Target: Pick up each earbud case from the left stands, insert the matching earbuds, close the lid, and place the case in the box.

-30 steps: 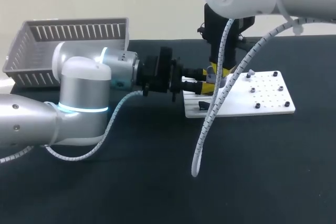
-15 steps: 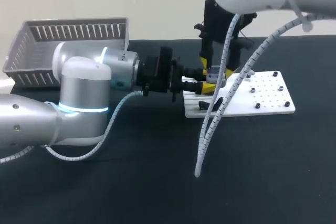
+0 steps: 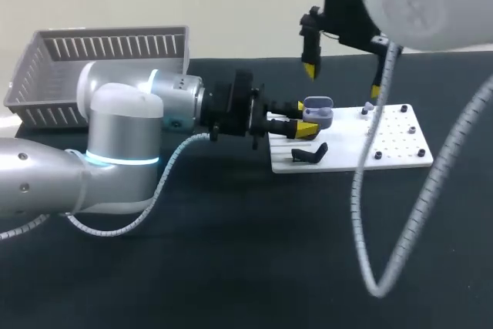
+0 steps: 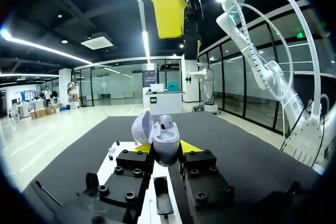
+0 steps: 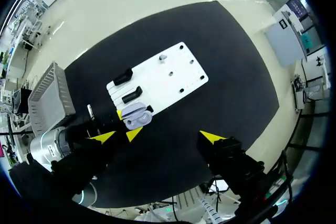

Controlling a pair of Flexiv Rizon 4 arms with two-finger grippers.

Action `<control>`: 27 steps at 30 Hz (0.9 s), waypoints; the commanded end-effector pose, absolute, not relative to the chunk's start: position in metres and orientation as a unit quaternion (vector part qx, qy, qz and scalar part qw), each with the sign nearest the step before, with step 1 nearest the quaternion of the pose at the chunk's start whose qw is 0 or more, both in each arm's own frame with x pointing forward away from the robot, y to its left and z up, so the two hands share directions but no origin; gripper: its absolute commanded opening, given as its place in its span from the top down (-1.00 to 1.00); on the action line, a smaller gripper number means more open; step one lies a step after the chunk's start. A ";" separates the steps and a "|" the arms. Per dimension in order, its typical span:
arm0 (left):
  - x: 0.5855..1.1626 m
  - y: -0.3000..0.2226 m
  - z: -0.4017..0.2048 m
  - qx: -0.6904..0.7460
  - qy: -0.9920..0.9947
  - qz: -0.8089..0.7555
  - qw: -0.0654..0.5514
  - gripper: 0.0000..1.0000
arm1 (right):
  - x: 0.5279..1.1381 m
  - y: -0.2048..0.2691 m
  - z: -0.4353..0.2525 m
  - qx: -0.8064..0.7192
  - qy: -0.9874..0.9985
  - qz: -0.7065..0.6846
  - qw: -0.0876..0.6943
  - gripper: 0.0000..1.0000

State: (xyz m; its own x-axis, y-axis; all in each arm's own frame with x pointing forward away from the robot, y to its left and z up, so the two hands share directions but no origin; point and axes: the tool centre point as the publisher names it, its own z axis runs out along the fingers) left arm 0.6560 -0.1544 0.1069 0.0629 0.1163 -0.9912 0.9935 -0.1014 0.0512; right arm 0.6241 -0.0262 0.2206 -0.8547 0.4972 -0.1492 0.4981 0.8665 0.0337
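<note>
The left gripper (image 3: pixel 308 119) reaches in level over the left edge of the white board (image 3: pixel 400 144), its fingers clamped on either side of the earbud case (image 3: pixel 318 112). It holds the case above the board with the lid (image 4: pixel 143 128) tipped open. In the left wrist view, one earbud (image 4: pixel 167 125) appears to sit in the case's well; whether a second is in, I cannot tell.

The right gripper (image 3: pixel 343 78), which a second ago was down at the case, now hangs well above it, fingers spread wide and empty. That lift suggests an insertion has just finished, so the next step is likely the other earbud or closing the lid. Farther off, at the table's left rear, the box (image 3: pixel 100 52) awaits the case.
</note>
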 end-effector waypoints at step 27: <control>0.654 -0.154 0.106 0.566 0.490 -0.477 0.461 1.00 | 0.701 -0.142 0.174 0.152 0.973 0.105 0.138 -1.00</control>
State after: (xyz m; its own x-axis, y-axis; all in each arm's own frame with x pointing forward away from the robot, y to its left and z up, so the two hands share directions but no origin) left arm 0.6560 -0.1544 0.1069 0.0629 0.1163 -0.9912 0.9935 -0.1014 0.0511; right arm 0.6860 -0.1479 0.1783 -0.9077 0.3361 -0.2514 0.2670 0.9245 0.2720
